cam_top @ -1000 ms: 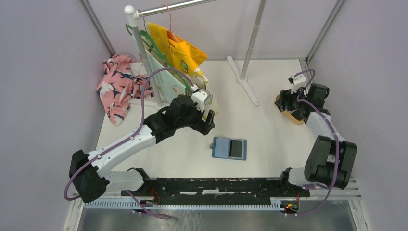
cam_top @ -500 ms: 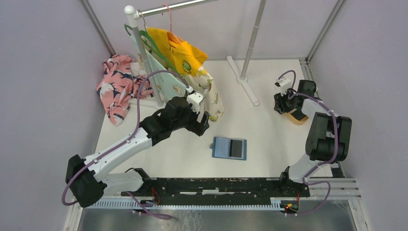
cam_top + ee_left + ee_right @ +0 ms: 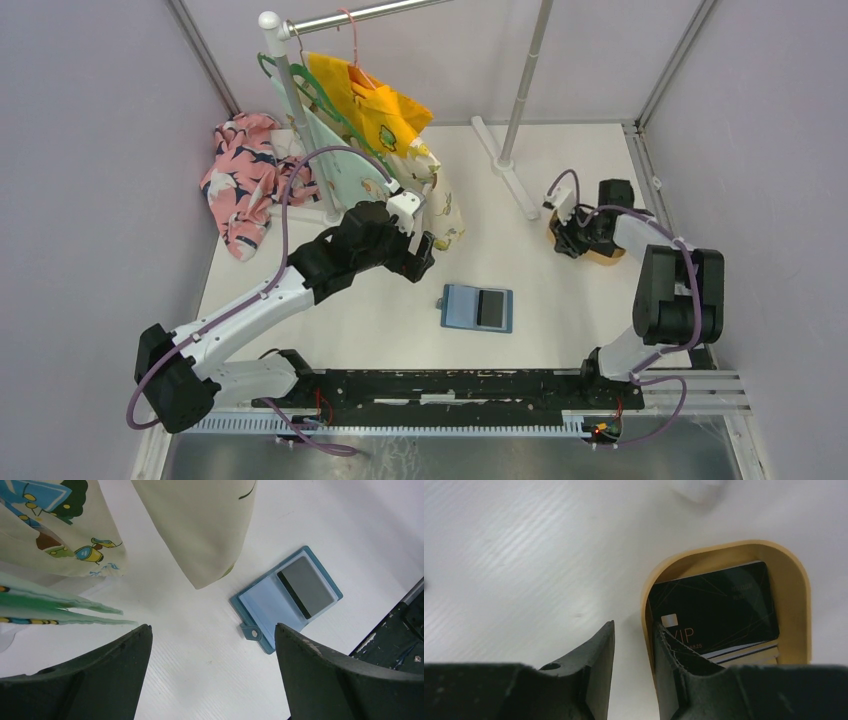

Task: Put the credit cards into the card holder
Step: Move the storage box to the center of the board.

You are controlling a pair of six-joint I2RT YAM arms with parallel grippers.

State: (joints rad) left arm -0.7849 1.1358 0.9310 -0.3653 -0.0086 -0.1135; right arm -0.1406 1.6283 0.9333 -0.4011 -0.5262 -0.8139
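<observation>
From above, the card holder (image 3: 465,307) lies open and flat on the white table (image 3: 560,330), with one dark card (image 3: 492,309) on the half away from its snap tab. The left gripper (image 3: 424,262) hangs just up and left of the card holder, apart from it. A clothes rack (image 3: 285,90) with a yellow garment (image 3: 375,105) stands further behind the card holder on that side, and a pink floral cloth (image 3: 240,180) lies beyond the rack. The right gripper (image 3: 568,240) is well off to the card holder's right and behind it, down at a tan tray (image 3: 606,256).

In the left wrist view, the left gripper (image 3: 212,630) has its jaws spread wide and holds nothing. The card holder (image 3: 265,607) lies past the fingertips, with the dark card (image 3: 306,587) on its far panel. A cream cloth (image 3: 200,525) hangs just beside the card holder's tab end.

In the right wrist view, the right gripper (image 3: 634,625) has only a narrow gap between its jaws. The tan tray (image 3: 796,575) has its near wall standing in that gap. One finger (image 3: 596,660) is outside the wall, with bare table between. The other finger (image 3: 671,657) is inside the tray, at a corner of the stacked credit cards (image 3: 714,610). Whether it presses on them I cannot tell.
</observation>
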